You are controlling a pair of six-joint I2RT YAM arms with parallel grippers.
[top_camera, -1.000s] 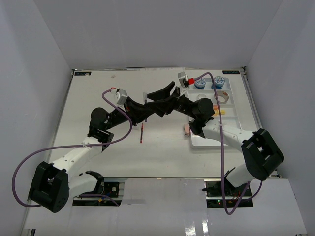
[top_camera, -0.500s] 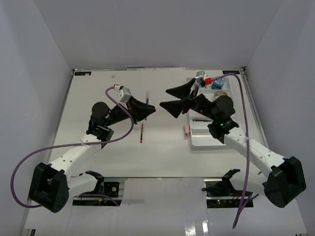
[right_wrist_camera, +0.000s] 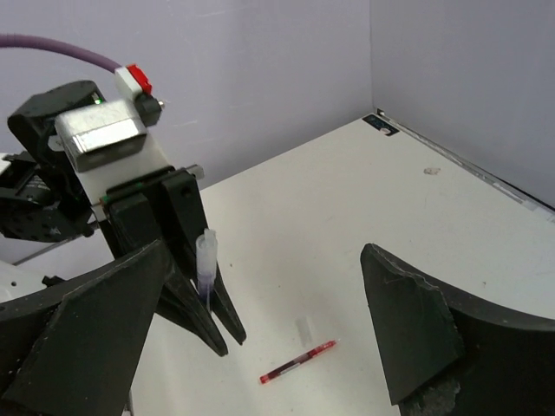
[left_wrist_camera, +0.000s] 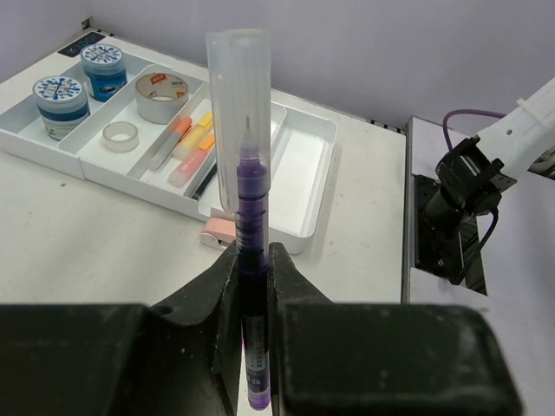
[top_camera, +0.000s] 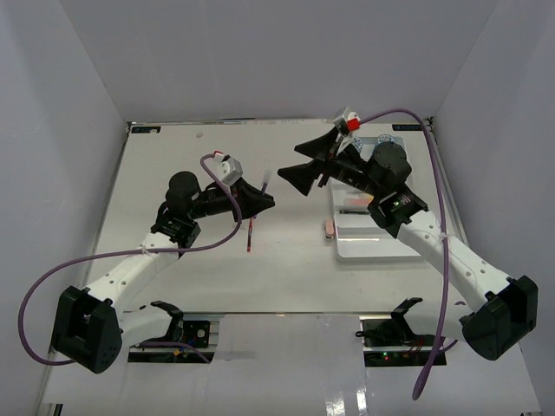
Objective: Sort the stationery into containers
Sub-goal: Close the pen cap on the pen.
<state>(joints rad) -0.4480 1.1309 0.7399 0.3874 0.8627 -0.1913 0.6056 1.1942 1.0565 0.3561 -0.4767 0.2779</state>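
Purple ink shows through the slim plastic pen (left_wrist_camera: 247, 204), which stands upright above the table, pinched low on its barrel by the closed left gripper (left_wrist_camera: 251, 260). It should be light, stiff and smooth, apt to swivel. Its clear cap (left_wrist_camera: 238, 95) may slip off, so the barrel looks the safer hold. The right gripper (top_camera: 288, 165) gapes wide and empty nearby, with the white tray (left_wrist_camera: 299, 173) beyond.
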